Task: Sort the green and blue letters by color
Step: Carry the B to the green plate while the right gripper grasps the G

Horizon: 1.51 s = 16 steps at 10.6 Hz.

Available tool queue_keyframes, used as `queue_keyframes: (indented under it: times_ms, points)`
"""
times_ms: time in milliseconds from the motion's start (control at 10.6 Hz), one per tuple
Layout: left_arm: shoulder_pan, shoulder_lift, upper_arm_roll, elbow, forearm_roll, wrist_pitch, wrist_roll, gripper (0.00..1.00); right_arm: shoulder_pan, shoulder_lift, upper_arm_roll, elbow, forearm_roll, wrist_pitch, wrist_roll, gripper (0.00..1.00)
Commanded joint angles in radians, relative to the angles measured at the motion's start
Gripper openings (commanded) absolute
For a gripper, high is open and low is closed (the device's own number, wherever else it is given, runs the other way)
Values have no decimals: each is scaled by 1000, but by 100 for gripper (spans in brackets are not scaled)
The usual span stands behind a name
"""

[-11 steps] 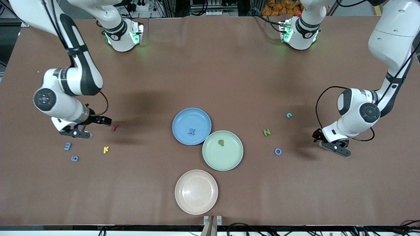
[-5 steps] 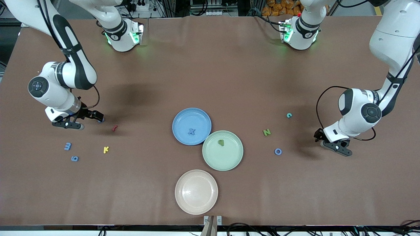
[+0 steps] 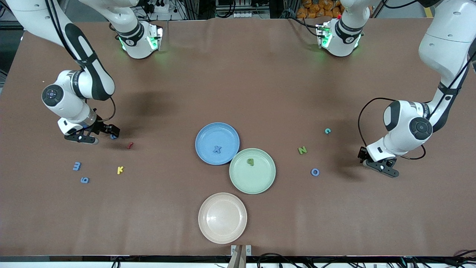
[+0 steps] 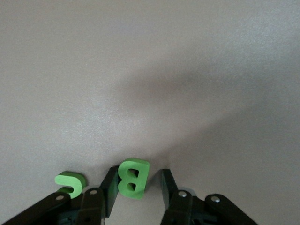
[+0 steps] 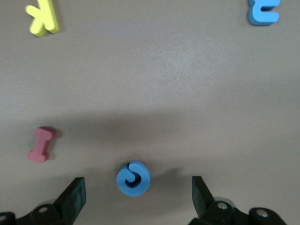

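Three plates sit mid-counter in the front view: a blue plate (image 3: 208, 130) holding a blue X (image 3: 217, 149), a green plate (image 3: 260, 184) holding a green P (image 3: 251, 161), and a beige plate (image 3: 222, 217) nearest the camera. Toward the left arm's end lie a teal C (image 3: 327, 130), a green N (image 3: 302, 150) and a blue O (image 3: 315, 172), near the low left pincer (image 3: 376, 164). Toward the right arm's end lie a blue 3 (image 3: 77, 166), a blue 6 (image 3: 84, 180), a yellow K (image 3: 119, 170) and a red piece (image 3: 129, 145), near the low right pincer (image 3: 99, 134).

Left wrist view: the left pincer stands partly spread around a green B (image 4: 133, 178) lying on the counter, one finger touching it and the other just apart. A green hooked letter (image 4: 70, 183) lies beside it.

Right wrist view: the right pincer is spread wide around a blue curled letter (image 5: 133, 178) on the counter, touching nothing.
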Motion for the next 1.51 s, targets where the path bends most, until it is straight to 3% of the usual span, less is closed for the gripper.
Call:
queue_keyframes:
  times_ms: [0,94,283,377,565,754,942,1130,1413]
  points:
    - [10,5,-9,2,-16,-21,16,6,-33,49,17,-7,-6,69,-13,100]
    - [10,3,-9,4,-16,-23,16,0,-33,52,17,-7,-5,69,-13,91]
    - [12,-7,-24,13,-19,-49,8,0,-33,55,17,-7,-5,71,-11,56]
    - [13,-15,-51,28,-53,-89,2,0,-33,64,17,-7,-5,74,-11,47]
    - [-2,-34,-128,107,-187,-217,-39,0,-31,81,19,-7,-2,95,-5,39]
    - [-43,-29,-194,175,-194,-274,-219,0,-33,89,28,-5,0,102,0,34]
    - [-195,-11,-188,244,-191,-279,-437,0,-27,69,37,6,1,89,15,25]
    - [-331,31,-185,296,-168,-279,-640,0,28,10,46,55,7,-46,137,25]
    - [-564,63,-96,365,-134,-278,-906,0,129,0,48,144,11,-147,348,25]
